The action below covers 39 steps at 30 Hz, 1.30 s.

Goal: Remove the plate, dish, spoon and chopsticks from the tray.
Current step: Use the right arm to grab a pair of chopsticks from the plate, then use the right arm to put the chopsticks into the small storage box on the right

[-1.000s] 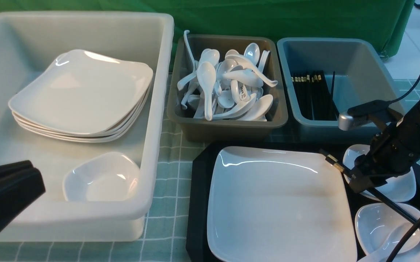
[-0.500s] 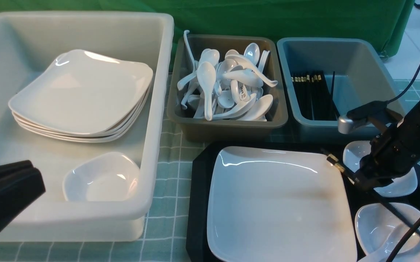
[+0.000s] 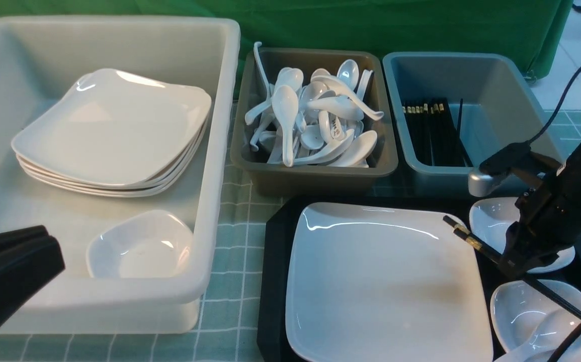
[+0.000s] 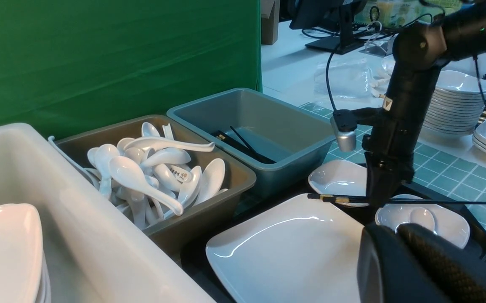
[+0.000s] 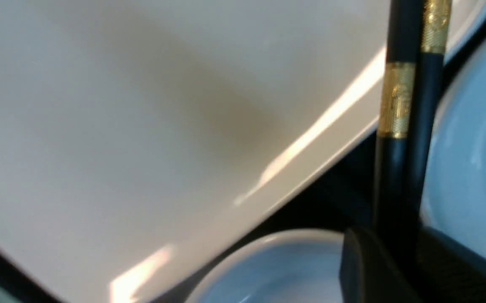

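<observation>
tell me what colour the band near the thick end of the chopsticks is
Gold. The band on the black chopsticks shows best in the right wrist view.

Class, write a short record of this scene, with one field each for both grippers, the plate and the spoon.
right gripper: shut on the chopsticks
left gripper: shut, holding nothing
plate: lying on the tray
spoon: in the nearer small dish, on the tray

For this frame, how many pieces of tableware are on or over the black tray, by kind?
Large plate: 1
Small dishes: 2
Spoon: 1
Chopsticks, counted as a pair: 1
Total: 5
</observation>
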Motion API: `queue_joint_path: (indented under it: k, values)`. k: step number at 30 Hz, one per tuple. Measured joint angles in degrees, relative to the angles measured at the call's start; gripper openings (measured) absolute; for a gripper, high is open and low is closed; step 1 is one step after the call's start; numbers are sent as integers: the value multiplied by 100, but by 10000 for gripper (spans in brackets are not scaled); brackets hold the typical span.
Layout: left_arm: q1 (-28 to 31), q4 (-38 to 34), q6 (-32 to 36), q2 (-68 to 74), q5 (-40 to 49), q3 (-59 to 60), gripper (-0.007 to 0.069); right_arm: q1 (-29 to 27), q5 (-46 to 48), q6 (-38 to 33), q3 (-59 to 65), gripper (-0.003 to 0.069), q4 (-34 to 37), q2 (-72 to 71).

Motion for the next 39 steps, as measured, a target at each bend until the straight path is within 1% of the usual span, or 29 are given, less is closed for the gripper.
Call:
queue_joint_path:
  k: [3,5,6,8,9,11,13,15,17,19,20,23,27,28,29,30,34,36,39]
  values:
    - [0,0,5,0,0,0,17,252,90,67,0,146,34,-345]
    - [0,-5,5,0,-54,0,17,464,-200,363,0,146,164,-731]
    - [0,-5,5,0,-63,0,17,464,-241,363,-9,146,178,-760]
    - [0,-38,5,0,-268,0,17,489,-872,1182,-275,146,313,-1009]
    - [0,-43,5,0,-295,0,17,480,-974,1241,-344,146,322,-1014]
    - [0,-43,5,0,-422,0,17,340,-1448,1804,-759,146,373,-959]
    - [0,-67,5,0,-557,0,17,127,-1942,2222,-1315,146,492,-664]
    - [0,-68,5,0,-563,0,17,27,-2218,2322,-1649,146,597,-431]
    - [0,-89,5,0,-563,0,17,-171,-2547,2591,-2541,146,731,277]
    - [0,-95,5,0,-563,0,17,-257,-2642,2774,-3076,146,767,725]
    - [0,-99,5,0,-563,0,17,-280,-2654,2800,-3141,146,772,780]
    - [0,-106,5,0,-563,0,17,-425,-2735,3113,-4156,146,779,1716]
    - [0,-106,5,0,-575,0,17,-459,-2754,3171,-4468,149,763,2176]
    - [0,-106,0,0,-574,0,17,-459,-2651,3171,-4534,181,737,2352]
    - [0,-106,-6,0,-582,0,17,-459,-2627,3171,-4535,188,731,2368]
    - [0,-106,-6,0,-587,0,17,-459,-2450,3176,-4556,259,688,2449]
    - [0,-106,-1,0,-587,0,17,-459,-1929,3176,-4574,424,409,2435]
    - [0,-101,-1,0,-587,0,17,-459,-1607,3176,-4574,452,226,2274]
    - [0,-59,-1,0,-587,0,17,-459,-1242,3176,-4574,434,93,1965]
